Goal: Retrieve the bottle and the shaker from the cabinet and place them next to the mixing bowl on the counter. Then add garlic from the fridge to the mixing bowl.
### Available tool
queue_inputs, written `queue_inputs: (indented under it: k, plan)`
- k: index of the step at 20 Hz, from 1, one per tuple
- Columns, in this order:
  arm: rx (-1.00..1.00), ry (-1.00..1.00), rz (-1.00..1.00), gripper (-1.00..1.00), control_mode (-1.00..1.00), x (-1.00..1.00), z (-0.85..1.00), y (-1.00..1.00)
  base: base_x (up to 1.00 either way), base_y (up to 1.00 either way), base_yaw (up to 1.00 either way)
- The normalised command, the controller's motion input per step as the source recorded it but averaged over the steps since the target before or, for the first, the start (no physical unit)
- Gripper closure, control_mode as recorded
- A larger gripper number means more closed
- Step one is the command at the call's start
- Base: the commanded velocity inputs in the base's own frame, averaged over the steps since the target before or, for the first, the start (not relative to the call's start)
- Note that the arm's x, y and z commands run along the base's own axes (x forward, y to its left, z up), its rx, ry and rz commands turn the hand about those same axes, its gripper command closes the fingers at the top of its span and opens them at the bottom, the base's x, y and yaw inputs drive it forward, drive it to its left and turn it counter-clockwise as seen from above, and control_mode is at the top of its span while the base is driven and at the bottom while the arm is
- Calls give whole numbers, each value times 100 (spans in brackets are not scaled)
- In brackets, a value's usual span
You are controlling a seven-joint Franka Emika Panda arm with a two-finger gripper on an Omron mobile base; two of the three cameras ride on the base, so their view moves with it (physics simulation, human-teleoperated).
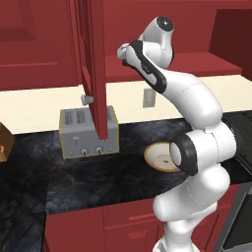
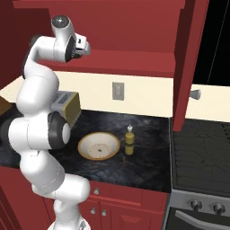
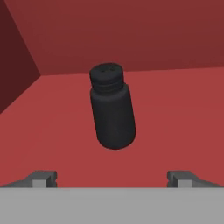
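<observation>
Black shaker (image 3: 111, 109) stands ahead of the wide-open, empty hand (image 3: 112, 177).

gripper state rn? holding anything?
Gripper: open, jaws spread wide, holding nothing; the small all-black cylindrical shaker stands ahead of them on the red cabinet shelf, untouched.

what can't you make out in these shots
- Left base view: the shallow tan-rimmed mixing bowl is partly covered by the white arm, and the open red cabinet door crosses the silvery toaster.
- Right base view: the toaster is mostly behind the arm; the stove is cut off by the right edge.
- Hand view: the open claw shows just its tips; whether the small black shaker stands on or hangs above the red shelf is unclear.
</observation>
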Motion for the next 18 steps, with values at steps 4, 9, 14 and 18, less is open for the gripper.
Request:
queue_inputs:
  k: [4, 9, 14, 18]
  plan:
    - [0, 0, 0, -100, -100, 20, -3, 0, 0, 0, 0]
    - [-1, 0, 0, -100, -100, 7, -26, 1, 0, 0, 0]
    - [-3, -2, 0, -100, -100, 0, -17, 6, 0, 0, 0]
    - [-3, -10, 0, -100, -100, 5, 1, 6, 0, 0, 0]
